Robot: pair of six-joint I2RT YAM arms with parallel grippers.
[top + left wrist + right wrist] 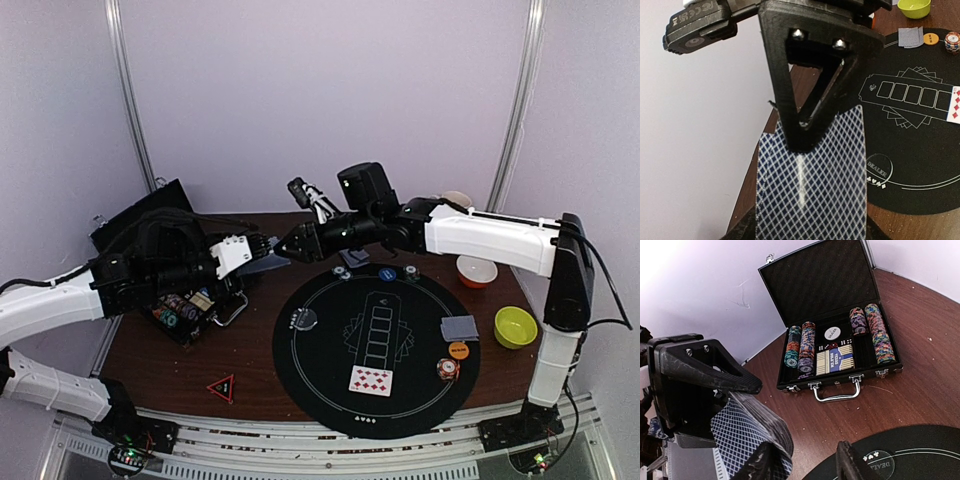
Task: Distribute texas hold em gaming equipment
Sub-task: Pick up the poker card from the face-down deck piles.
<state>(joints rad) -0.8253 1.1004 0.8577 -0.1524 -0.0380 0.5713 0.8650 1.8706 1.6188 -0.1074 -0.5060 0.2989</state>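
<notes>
Low in the overhead frame, a red triangular marker point(221, 386) lies on the brown table point(150, 350), left of the black round mat point(310, 370). On the mat's near part a face-up card point(370, 380) with red pips lies flat. At the lower right of the mat stand a chip stack point(449, 368), just above it an orange button point(458, 350), and above that a face-down card point(459, 327). A green bowl point(515, 326) sits on the wood just right of the mat. A clear dealer button point(303, 319) rests at the mat's left.

At mid-left the open black case point(840, 290) holds rows of case chips point(879, 335).

Above the mat's upper left edge the two arms meet. The left gripper point(258, 250) is clamped on a deck of cards point(810, 190), its fingers holding the blue-patterned deck by its side edges. The right gripper point(805, 462) has its jaws apart; in its wrist view one finger overlaps the deck's edge, but I cannot tell whether it touches.

Farther up, along the mat's far rim, lie a striped chip point(343, 272), a blue button point(387, 273) and a dark chip point(411, 273), with more face-down cards point(354, 257) just beyond. An orange bowl point(476, 270) sits at the upper right.
</notes>
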